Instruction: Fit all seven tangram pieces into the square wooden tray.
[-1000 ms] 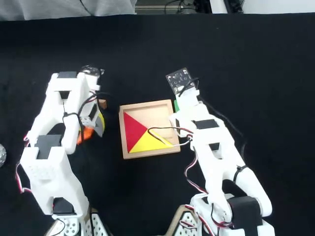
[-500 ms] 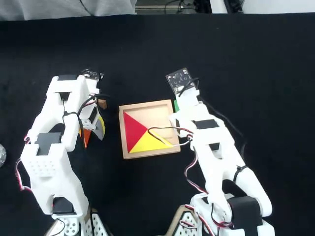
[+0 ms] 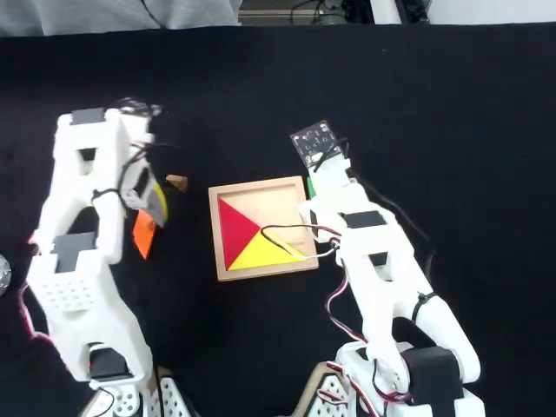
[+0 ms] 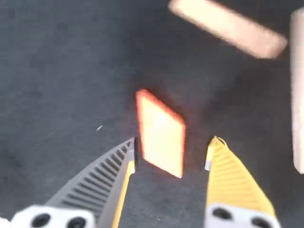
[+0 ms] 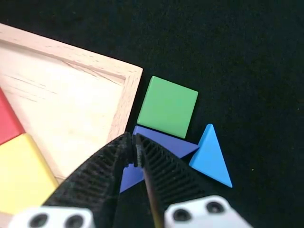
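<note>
The left tool (image 4: 172,141) hangs open over the orange piece (image 4: 161,140), which lies on the black counter (image 3: 452,104) at 9 o'clock from the tray (image 3: 261,184). The right tool (image 5: 136,142) is closed over the dark blue triangle (image 5: 166,143) at the tray's 2 o'clock corner. The red triangle (image 3: 233,228) and the yellow triangle (image 3: 265,252) fill the tray from 6 to 9 o'clock. The rest of the tray is bare wood.

Robotics lab bench: black-draped table (image 3: 469,113) carrying two wired arms (image 3: 382,269).

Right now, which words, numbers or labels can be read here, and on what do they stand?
None can be read. The wooden tray, orange piece and green square are plain; specks on the small black board on an arm are too small to read.
</note>
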Motion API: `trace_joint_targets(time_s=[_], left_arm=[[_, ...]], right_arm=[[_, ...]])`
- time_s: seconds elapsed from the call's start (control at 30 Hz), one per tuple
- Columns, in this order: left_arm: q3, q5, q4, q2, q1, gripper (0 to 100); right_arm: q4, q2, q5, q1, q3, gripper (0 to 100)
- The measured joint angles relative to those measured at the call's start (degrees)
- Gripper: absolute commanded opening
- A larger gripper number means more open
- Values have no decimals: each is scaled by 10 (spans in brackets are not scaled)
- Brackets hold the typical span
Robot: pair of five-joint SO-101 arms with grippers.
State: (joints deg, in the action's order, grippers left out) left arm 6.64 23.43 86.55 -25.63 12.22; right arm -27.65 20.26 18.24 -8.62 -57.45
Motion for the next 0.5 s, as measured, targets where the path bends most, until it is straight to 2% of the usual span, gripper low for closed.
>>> trace_joint_targets(time_s=[0.17,0.5], left_arm=[[0,34,8,0,-39,242],[-34,56,-30,0,-16,241]], right_arm=[[0,0,1,0,0,11],[0,0,1,0,0,11]])
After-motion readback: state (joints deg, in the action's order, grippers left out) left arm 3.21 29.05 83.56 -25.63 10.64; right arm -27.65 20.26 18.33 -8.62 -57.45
